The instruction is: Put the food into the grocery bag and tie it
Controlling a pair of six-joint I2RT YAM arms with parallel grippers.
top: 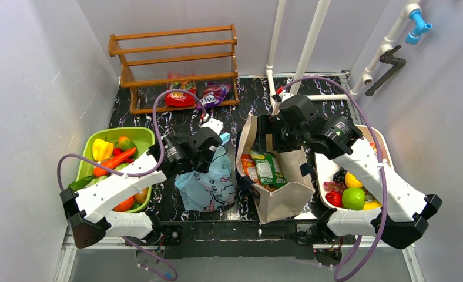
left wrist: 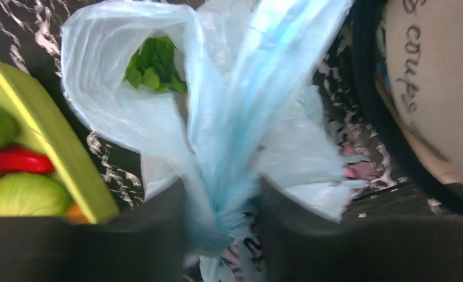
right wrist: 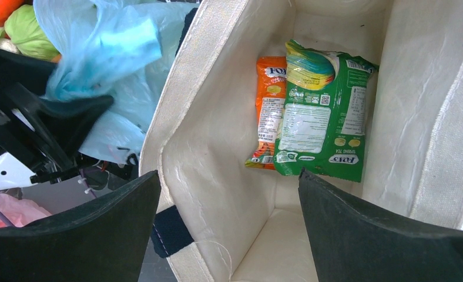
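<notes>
**Left wrist view.** My left gripper is pinched on the grocery bag. Its 2 dark fingers press the gathered, twisted blue plastic from both sides, with only that bunch between them. Above the pinch the plastic fans out toward 12 o'clock. A green leafy item shows inside an open fold at 11 o'clock.

**Top view.** The left gripper sits over the upper end of the grocery bag, which stands on the dark marbled table. The green bin of produce is at 9 o'clock from the bag. The beige canvas tote is at 3 o'clock, just beside the bag. My right gripper is over the tote's 12 o'clock edge. A white tray at 3 o'clock from the tote carries a green round fruit among other pieces.

**Right wrist view.** My right gripper hangs with its jaws wide apart over the mouth of the tote, holding nothing. On the tote's floor lie 2 snack packets, the orange packet partly under the green packet. The grocery bag lies at 10 o'clock from the tote.
</notes>
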